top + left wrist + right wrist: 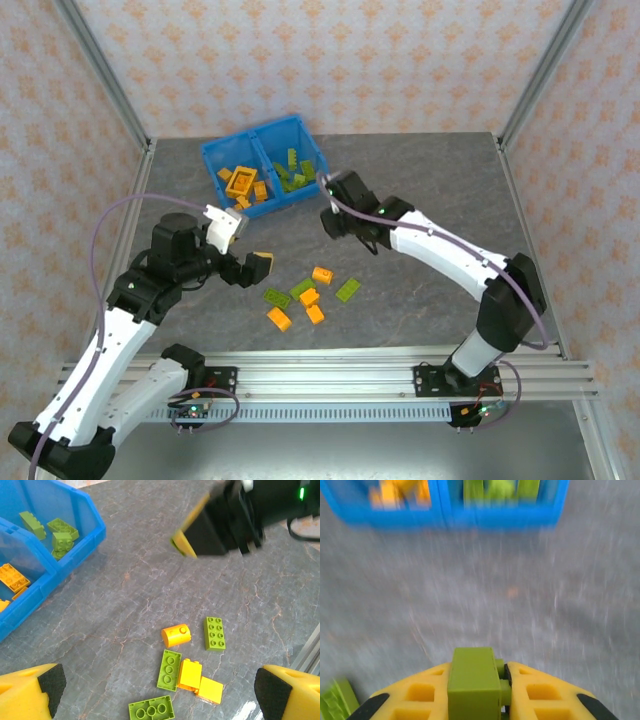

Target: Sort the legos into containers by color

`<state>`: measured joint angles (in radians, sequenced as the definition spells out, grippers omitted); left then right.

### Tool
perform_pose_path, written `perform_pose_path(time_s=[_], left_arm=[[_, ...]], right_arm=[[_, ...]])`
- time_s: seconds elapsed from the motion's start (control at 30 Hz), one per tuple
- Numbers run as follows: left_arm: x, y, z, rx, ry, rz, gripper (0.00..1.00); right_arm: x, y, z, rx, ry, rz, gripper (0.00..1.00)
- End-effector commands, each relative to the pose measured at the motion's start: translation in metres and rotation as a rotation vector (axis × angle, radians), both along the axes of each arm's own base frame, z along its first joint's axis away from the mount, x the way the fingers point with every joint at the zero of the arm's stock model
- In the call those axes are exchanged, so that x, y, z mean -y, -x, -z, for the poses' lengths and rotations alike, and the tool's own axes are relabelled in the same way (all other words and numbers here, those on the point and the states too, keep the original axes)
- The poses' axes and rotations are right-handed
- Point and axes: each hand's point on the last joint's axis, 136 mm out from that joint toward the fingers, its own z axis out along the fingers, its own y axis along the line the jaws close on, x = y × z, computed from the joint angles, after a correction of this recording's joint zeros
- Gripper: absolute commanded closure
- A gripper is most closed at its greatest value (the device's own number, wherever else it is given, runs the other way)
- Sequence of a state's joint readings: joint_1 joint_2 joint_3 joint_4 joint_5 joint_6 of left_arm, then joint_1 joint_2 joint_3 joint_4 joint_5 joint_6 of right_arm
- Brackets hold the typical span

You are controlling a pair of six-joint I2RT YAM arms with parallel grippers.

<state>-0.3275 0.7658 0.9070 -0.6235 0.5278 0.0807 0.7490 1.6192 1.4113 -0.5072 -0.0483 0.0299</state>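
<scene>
The blue bin [213, 156] stands at the back left of the table, with orange legos [243, 183] in its left compartment and green legos [293, 170] in its right. Several loose legos lie mid-table, among them a round orange piece [176, 635] and a flat green brick [214, 633]. My left gripper [252, 262] hangs open just left of this cluster, nothing between its fingers [45, 690]. In front of the bin, my right gripper [328, 220] is off the table, shut on a green brick [474, 680]. The right wrist view is motion-blurred.
Aluminium frame posts and patterned walls enclose the grey table. The right arm's body [440, 250] stretches across the right half. Bare table lies between the bin [75, 545] and the loose legos [169, 669].
</scene>
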Motion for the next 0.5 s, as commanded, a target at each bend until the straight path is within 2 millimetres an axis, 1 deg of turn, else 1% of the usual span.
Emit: perform_pose_path(time_s=[0.0, 0.1, 0.17, 0.23, 0.3, 0.33, 0.4, 0.43, 0.47], left_arm=[[0.0, 0.006, 0.0, 0.008, -0.008, 0.014, 0.0], [-0.005, 0.009, 0.001, -0.005, -0.012, -0.013, 0.0], [-0.012, 0.008, 0.001, -0.008, -0.01, -0.066, 0.0], [-0.026, 0.001, 0.002, -0.016, -0.008, -0.181, 0.0], [-0.035, -0.003, 0.004, -0.03, 0.008, -0.264, 0.0], [-0.038, -0.005, 0.005, -0.037, 0.017, -0.291, 0.0], [-0.038, -0.007, 0.008, -0.051, 0.03, -0.307, 0.0], [-0.038, -0.009, 0.01, -0.062, 0.034, -0.317, 0.0], [-0.038, -0.011, 0.012, -0.071, 0.033, -0.324, 0.0]], right_arm=[[-0.015, -0.053, -0.03, 0.108, -0.099, 0.134, 0.74], [-0.032, -0.097, -0.033, 0.129, -0.142, 0.182, 0.74], [-0.042, -0.125, -0.026, 0.123, -0.143, 0.206, 0.74], [-0.054, -0.152, -0.019, 0.119, -0.146, 0.218, 0.75], [-0.066, -0.174, -0.011, 0.118, -0.155, 0.221, 0.74], [-0.074, -0.185, -0.003, 0.115, -0.166, 0.221, 0.74], [-0.087, -0.204, 0.009, 0.117, -0.201, 0.227, 0.74], [-0.096, -0.212, 0.011, 0.117, -0.228, 0.221, 0.73], [-0.102, -0.218, 0.021, 0.111, -0.237, 0.219, 0.73]])
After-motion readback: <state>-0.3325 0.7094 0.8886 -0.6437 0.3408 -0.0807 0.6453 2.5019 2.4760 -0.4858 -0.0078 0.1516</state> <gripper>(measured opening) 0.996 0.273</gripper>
